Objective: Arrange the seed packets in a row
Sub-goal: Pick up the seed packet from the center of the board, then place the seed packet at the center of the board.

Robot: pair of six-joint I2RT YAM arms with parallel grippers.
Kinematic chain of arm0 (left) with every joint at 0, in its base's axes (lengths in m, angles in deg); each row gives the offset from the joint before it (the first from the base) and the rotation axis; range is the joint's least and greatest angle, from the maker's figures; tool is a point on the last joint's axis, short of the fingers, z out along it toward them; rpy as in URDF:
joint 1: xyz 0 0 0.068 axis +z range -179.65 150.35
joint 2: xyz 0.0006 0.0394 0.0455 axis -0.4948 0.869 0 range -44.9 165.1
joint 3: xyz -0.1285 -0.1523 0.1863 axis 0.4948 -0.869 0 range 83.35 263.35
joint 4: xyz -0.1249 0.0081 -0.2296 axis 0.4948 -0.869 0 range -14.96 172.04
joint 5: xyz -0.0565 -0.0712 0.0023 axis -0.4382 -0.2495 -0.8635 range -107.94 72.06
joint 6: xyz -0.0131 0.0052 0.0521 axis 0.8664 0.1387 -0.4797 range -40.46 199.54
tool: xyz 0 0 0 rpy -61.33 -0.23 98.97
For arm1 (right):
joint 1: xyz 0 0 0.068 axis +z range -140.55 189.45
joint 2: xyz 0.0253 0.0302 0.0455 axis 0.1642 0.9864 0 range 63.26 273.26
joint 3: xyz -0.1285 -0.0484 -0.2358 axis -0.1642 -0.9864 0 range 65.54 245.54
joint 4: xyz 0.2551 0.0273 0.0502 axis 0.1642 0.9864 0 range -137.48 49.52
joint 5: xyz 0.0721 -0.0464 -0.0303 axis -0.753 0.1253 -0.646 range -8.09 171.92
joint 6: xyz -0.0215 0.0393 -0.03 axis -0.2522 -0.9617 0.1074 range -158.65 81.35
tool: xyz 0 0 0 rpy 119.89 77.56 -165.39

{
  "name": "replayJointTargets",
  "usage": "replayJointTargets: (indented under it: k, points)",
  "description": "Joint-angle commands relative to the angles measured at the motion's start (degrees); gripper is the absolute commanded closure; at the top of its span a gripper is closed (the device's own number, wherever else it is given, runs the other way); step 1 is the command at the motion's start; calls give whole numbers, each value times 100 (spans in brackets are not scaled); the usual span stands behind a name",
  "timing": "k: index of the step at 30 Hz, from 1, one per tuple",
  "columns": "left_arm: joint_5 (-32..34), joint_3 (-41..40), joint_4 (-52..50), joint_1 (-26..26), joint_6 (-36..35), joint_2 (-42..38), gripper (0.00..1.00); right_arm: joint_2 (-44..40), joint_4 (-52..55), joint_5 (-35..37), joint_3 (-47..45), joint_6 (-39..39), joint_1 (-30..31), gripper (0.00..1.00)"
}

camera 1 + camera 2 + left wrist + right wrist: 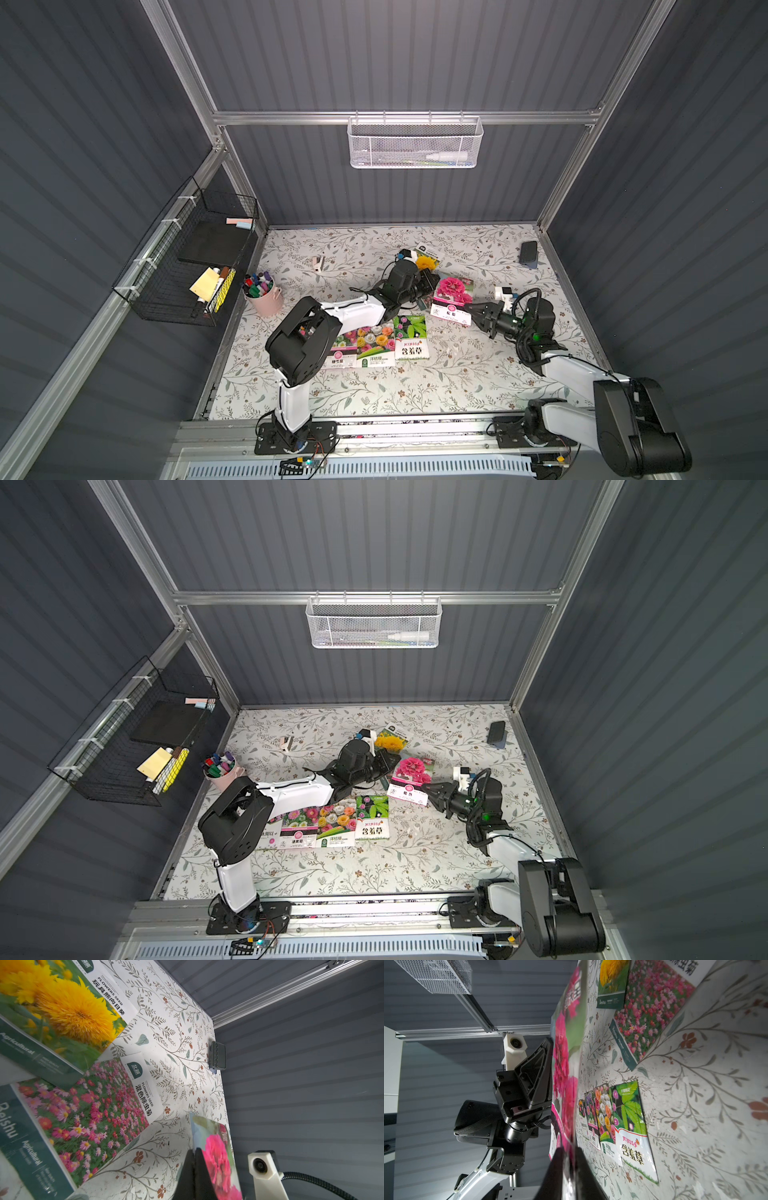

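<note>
Four seed packets [332, 823] sit rowed mid-frame; left gripper [195, 1153] and right gripper [569, 1150] both pinch the pink packet [453, 291]; sunflower packet [426, 261] and daisy packet [93, 1109] wait above.

White link shells [357, 312], black joint housings [297, 345], black braided cables [527, 296].

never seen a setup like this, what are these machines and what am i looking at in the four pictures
Two robot arms stand at a table. Two pictures look down from above; two come from cameras on the arms' wrists. Flower seed packets lie on the table: a row of packets in front, a yellow flower packet farther back. A cup of pens stands aside. The left pincer and right pincer both clamp one pink flower packet.
</note>
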Motion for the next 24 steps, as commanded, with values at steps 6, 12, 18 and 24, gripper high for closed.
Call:
replayJointTargets:
  k: [6, 12, 18, 24]
  points:
    - [-872, -21, -1659, -43, -893, -802, 1, -798, 4284, 40, 1458, 2981, -5, 100]
    - [-724, 378, -5018, 18, -2518, -1939, 1, -408, 5448, -92, 1609, 4204, -38, 100]
    - [-116, 353, -6546, 155, -3259, -2699, 1, 514, 5277, -101, 1457, 4326, 40, 100]
    - [17, 11, -6650, 223, -3337, -3081, 0, 1192, 5963, 553, 1962, 4713, 429, 100]
